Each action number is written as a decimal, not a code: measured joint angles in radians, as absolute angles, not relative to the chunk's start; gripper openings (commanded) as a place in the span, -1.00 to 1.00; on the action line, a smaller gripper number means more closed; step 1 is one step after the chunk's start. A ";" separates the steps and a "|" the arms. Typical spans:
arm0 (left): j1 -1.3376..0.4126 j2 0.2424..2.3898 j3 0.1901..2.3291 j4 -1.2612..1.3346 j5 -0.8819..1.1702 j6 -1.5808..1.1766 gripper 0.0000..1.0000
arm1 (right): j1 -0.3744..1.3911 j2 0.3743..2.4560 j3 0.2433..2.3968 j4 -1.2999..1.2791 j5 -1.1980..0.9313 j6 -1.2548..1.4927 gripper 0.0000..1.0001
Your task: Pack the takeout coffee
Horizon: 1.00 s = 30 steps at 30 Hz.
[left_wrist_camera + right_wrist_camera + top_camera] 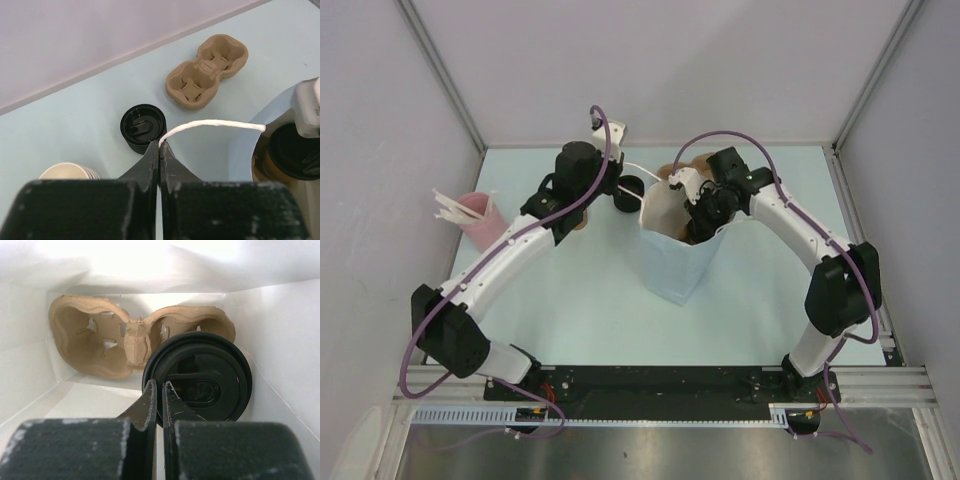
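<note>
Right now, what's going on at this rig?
The left gripper is shut on the white twine handle of the white paper bag, holding its mouth open. The right gripper is down inside the bag, shut at the rim of the black-lidded tan paper cup, which sits in one well of a tan pulp carrier. Whether it actually grips the lid is unclear.

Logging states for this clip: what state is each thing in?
bag, upright, open
left gripper, shut on bag handle
right gripper, shut, inside bag
takeout coffee, lidded, in carrier inside bag
spare carrier, empty, on table
loose lids, stacked on table
</note>
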<state>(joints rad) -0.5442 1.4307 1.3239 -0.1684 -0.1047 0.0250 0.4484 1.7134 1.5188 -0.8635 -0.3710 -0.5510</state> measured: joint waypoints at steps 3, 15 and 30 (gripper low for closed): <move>-0.544 1.440 1.324 -0.171 -0.121 0.025 -0.99 | 0.448 1.707 1.506 -0.861 -0.379 -0.565 -1.00; -0.549 1.463 1.324 -0.190 -0.109 0.025 -0.99 | 0.481 1.677 1.475 -0.852 -0.374 -0.637 -1.00; -0.580 1.451 1.321 -0.174 -0.130 0.026 -0.99 | 0.468 1.676 1.469 -0.855 -0.342 -0.652 -1.00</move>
<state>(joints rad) -0.5804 1.4513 1.3209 -0.1741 -0.1295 0.0257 0.4683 1.6760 1.4689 -0.8555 -0.3416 -0.6518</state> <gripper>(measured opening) 0.009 0.023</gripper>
